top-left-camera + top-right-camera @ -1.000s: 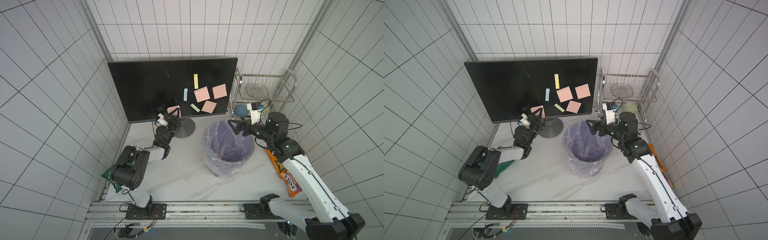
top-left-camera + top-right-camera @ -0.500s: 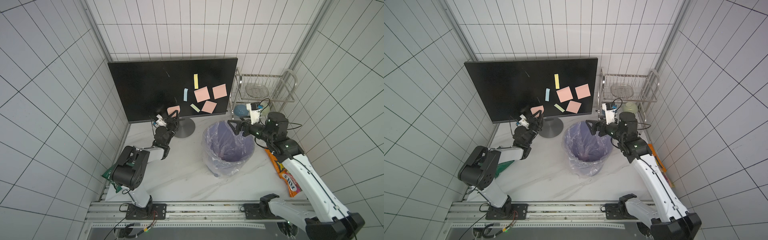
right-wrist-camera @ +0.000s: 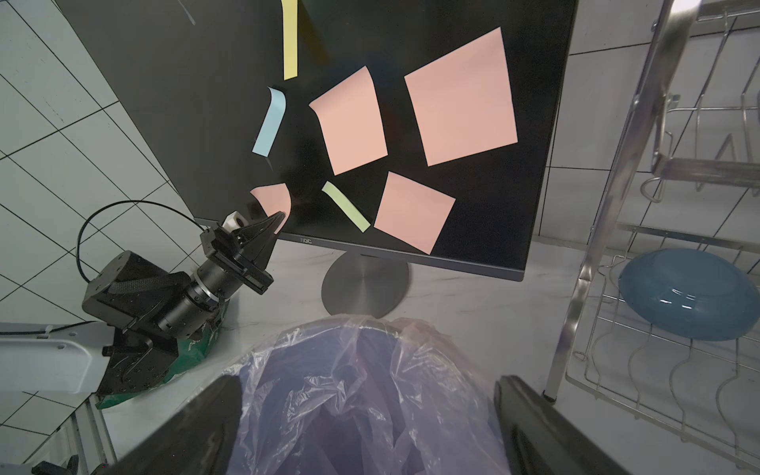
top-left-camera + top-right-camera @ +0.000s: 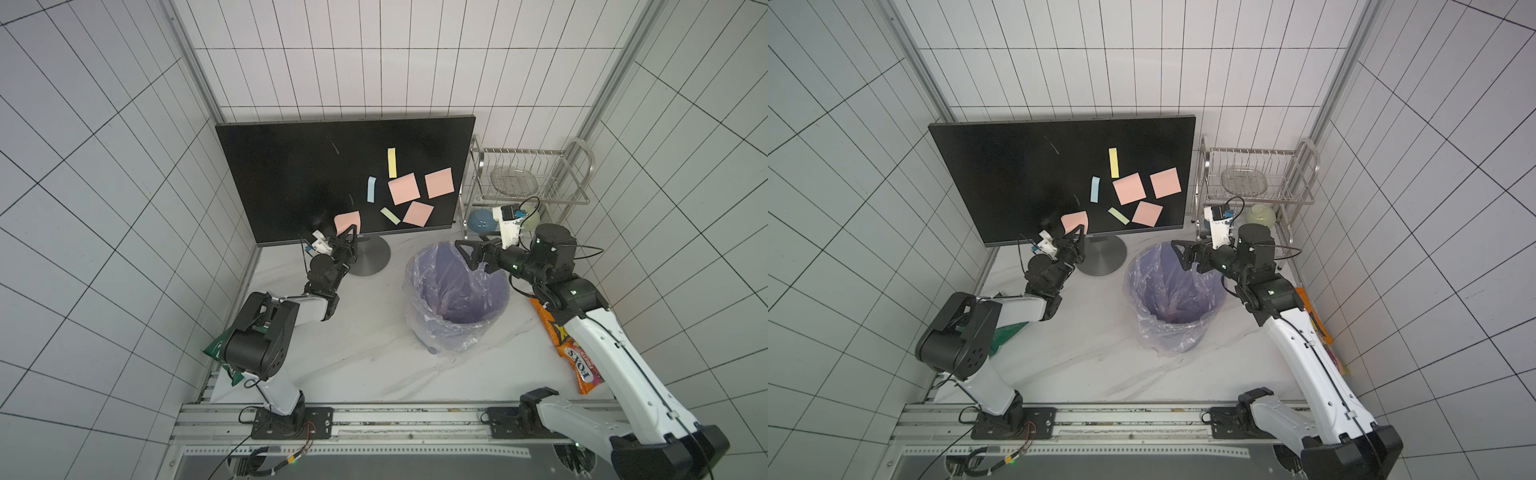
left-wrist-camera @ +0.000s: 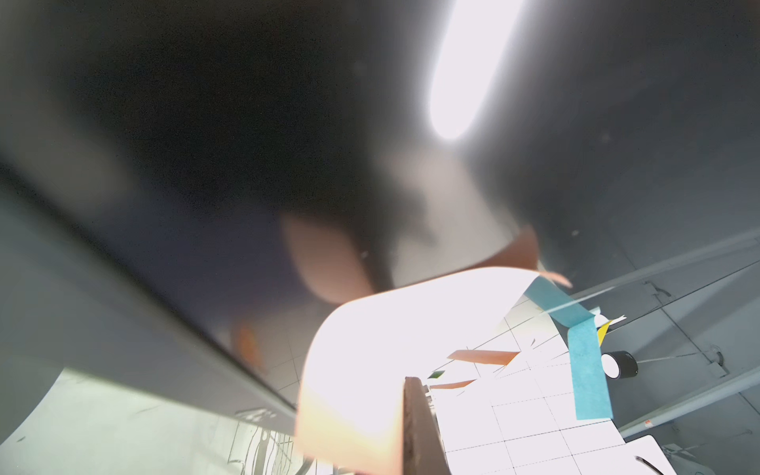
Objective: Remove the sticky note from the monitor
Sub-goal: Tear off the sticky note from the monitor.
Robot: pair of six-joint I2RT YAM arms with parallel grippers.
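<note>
The black monitor (image 4: 291,178) stands at the back, with several pink squares and coloured strips stuck on its screen. The lowest pink sticky note (image 4: 347,219) sits near the screen's bottom edge. My left gripper (image 4: 353,228) is shut on that note's lower edge, also in the right wrist view (image 3: 279,216). In the left wrist view the note (image 5: 370,349) curls bright against one dark finger (image 5: 419,432). My right gripper (image 4: 463,253) is open and holds nothing, hovering over the bin's rim, with its fingers (image 3: 197,427) wide apart.
A bin lined with a purple plastic bag (image 4: 457,291) stands mid-table, right of the monitor's round grey base (image 4: 370,257). A wire dish rack (image 4: 528,174) with a blue bowl (image 4: 480,220) stands at the back right. Snack packets lie at the right edge (image 4: 577,357) and the left edge (image 4: 220,353).
My left gripper's jaws have shut on the lower edge of the pink sticky note. The right arm has not moved.
</note>
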